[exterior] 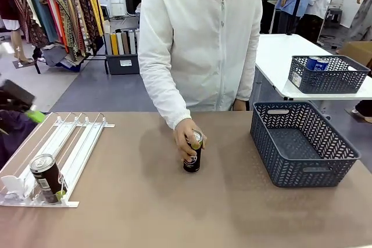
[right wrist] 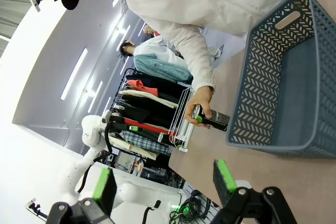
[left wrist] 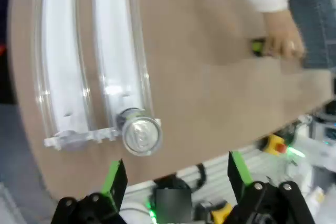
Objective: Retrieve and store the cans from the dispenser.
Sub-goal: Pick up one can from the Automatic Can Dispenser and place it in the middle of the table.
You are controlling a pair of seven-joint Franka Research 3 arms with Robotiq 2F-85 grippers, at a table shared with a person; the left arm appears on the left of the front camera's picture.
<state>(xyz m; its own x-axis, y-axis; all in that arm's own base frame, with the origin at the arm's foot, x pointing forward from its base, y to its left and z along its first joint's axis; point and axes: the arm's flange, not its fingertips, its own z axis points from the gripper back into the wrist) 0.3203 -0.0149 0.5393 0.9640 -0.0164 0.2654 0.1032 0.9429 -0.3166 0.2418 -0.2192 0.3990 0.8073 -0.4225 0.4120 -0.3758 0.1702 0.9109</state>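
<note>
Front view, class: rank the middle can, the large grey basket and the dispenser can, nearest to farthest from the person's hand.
1. Middle can, gripped by the person's hand.
2. Large grey basket, to the robot's right.
3. Dispenser can, far left.

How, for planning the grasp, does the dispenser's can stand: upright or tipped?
Upright: the can stands at the dispenser end, silver top up.
</note>
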